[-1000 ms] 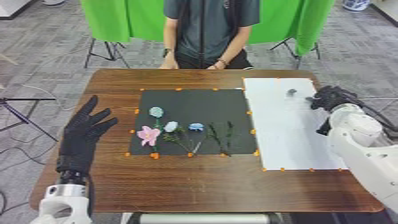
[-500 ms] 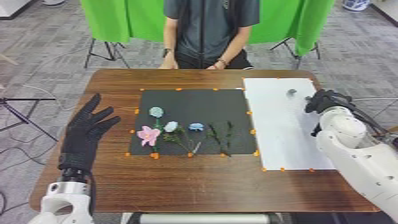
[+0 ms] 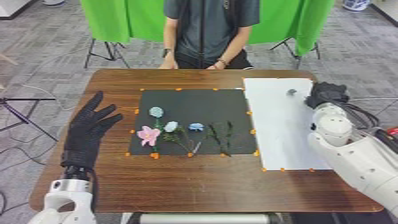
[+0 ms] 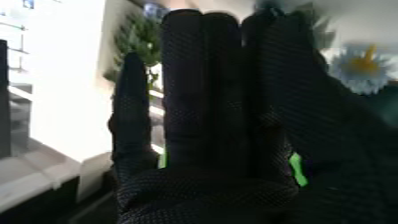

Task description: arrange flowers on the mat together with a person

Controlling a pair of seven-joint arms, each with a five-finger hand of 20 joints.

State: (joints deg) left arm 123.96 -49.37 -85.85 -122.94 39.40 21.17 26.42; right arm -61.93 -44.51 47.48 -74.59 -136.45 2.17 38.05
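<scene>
My left hand (image 3: 85, 132) is open above the table's left side, beside the dark mat (image 3: 200, 102). My right hand (image 3: 327, 95) is at the far right edge of the white mat (image 3: 274, 127); in the right wrist view this hand (image 4: 209, 125) has its fingers straight. On the dark mat lie a pale blue bloom (image 3: 156, 112), a pink flower (image 3: 147, 134), a whitish bloom (image 3: 171, 127), a blue flower (image 3: 196, 127) and green sprigs (image 3: 229, 136). A small grey-blue piece (image 3: 291, 92) rests on the white mat. The right wrist view shows a white-petalled flower (image 4: 361, 65) beside my hand and green leaves (image 4: 139, 42) behind it.
Orange markers line the mats' edges on the brown table (image 3: 195, 187). Across the table a person's hands (image 3: 216, 65) are by the far edge, off the flowers. A green curtain (image 3: 293, 22) hangs behind.
The right forearm has swung left toward the white mat, and the right hand has turned and shifted slightly at its edge. The left hand has drifted slightly right. The flowers on the dark mat have stayed put.
</scene>
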